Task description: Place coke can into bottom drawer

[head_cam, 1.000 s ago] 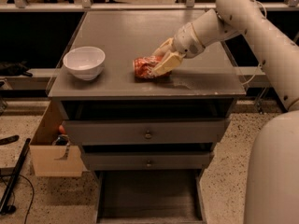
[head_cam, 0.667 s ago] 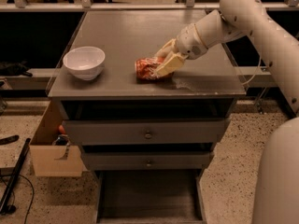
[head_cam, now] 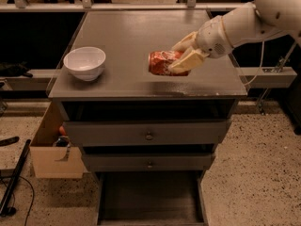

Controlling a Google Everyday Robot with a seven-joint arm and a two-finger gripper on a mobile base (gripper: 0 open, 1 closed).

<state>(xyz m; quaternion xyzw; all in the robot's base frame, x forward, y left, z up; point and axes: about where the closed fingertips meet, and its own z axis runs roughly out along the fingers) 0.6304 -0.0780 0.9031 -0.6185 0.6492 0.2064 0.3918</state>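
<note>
Our claw grips the can on the grey surface. The bowl sits well to its left and the drawer lies open below. Since earlier, claw and can have shifted away from the bowl.

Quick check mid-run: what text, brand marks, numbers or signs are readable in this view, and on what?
coke can, gripped by the gripper over the right part of the cabinet top: pale marks on its red side, too blurred to read.
white bowl: no text seen.
knobbed drawer fronts: no text seen.
bottom drawer, open: no text seen.
cardboard box: no text seen.
Nothing legible anywhere in this view.
</note>
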